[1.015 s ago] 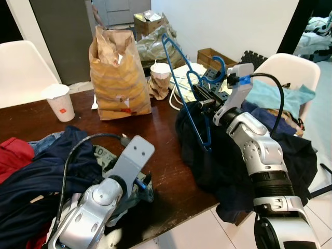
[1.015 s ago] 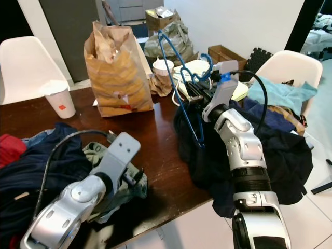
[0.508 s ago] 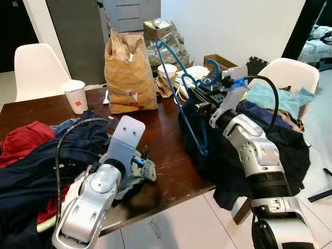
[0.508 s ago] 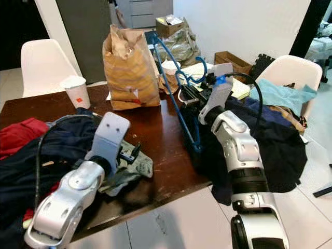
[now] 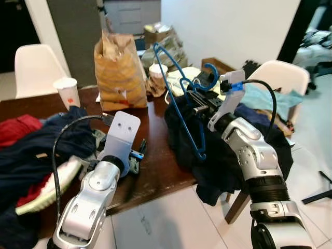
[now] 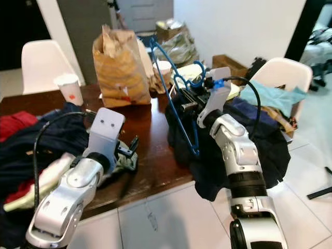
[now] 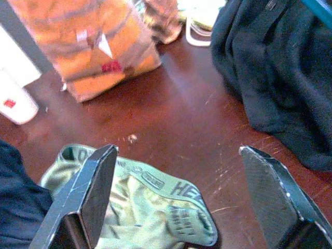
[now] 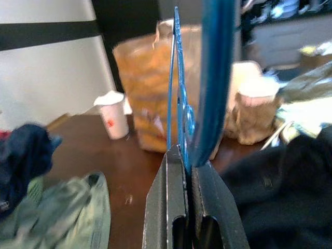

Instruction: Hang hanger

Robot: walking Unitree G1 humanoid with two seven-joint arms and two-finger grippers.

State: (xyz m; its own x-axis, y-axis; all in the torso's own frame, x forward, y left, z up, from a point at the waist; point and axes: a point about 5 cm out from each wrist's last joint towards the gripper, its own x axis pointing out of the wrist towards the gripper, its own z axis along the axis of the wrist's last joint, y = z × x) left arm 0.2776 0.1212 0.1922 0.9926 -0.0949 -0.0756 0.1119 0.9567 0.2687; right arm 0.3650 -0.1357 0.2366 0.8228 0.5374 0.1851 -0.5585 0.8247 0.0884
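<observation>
The right gripper (image 8: 188, 171) is raised over the right side of the brown table (image 5: 155, 171), its two black fingers pressed together on the blue hanger (image 5: 179, 98). In the eye views the hanger stands nearly upright above a heap of dark clothes (image 5: 207, 150), its hook (image 5: 213, 69) curling beside the wrist mount, which hides exactly where the fingers meet the wire. In the right wrist view the hanger is a blurred blue bar running out of the top of the frame — its far end is cut off. The left gripper (image 7: 181, 192) hovers low over the table with its fingers spread wide, nothing between them, above a crumpled pale green garment (image 7: 150, 207) whose print is large enough to read in part. Behind stand a brown paper bag (image 5: 119, 72) and a white paper cup (image 5: 66, 91) — both soft with blur.
</observation>
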